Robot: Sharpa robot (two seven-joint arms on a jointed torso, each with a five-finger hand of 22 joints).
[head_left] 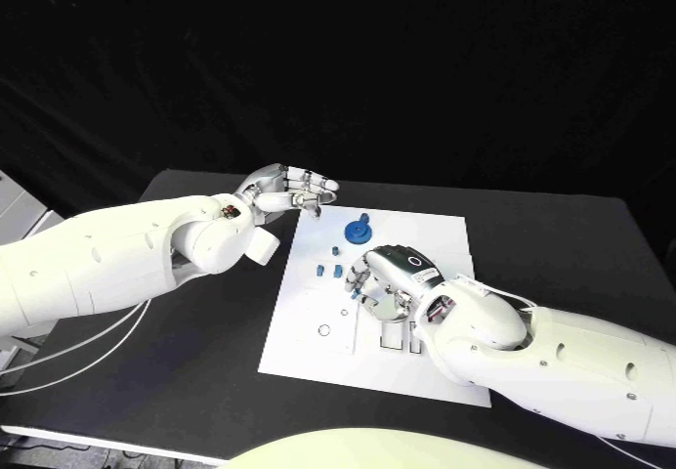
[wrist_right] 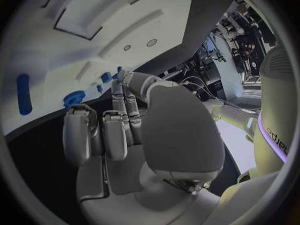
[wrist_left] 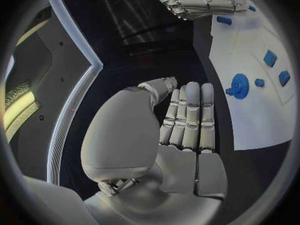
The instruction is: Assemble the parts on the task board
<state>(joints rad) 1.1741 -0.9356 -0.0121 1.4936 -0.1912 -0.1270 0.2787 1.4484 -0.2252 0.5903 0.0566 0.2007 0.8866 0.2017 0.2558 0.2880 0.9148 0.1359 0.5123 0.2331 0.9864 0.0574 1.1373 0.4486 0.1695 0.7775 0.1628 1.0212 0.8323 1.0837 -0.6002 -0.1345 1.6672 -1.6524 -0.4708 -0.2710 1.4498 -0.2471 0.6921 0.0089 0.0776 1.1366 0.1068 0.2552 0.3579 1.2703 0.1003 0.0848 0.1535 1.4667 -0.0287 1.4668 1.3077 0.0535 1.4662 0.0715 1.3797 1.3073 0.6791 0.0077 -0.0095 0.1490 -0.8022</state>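
Two white arms meet over a black table (head_left: pixel 564 234), where the white board (head_left: pixel 430 244) lies in the middle of the tabletop, its far edge toward the table's far edge.

The left hand (head_left: pixel 289 191) hovers just off the board's far left corner, above bare table. In the left wrist view its fingers (wrist_left: pixel 190 115) lie straight and side by side, the thumb beside them, with nothing in the grasp.

The right hand (head_left: pixel 383 278) hovers over the middle of the board, palm to the plate. In the right wrist view some fingers (wrist_right: pixel 80 132) are curled under while others reach forward toward the thumb, their tips close to a small blue part (wrist_right: pixel 106 77). Whether they pinch it or are merely near it cannot be told.

A round blue gear (head_left: pixel 358 232) stands on the board near its far edge, about midway along it, just beyond the right hand. Several small blue pieces (head_left: pixel 332 254) sit in a loose cluster between the gear and the right hand's fingertips, toward the board's left half. The left wrist view shows the same gear (wrist_left: pixel 239 85) with more blue parts nearby.

A pale slotted recess (head_left: pixel 399 337) is sunk into the board near its near edge, partly covered by the right wrist.
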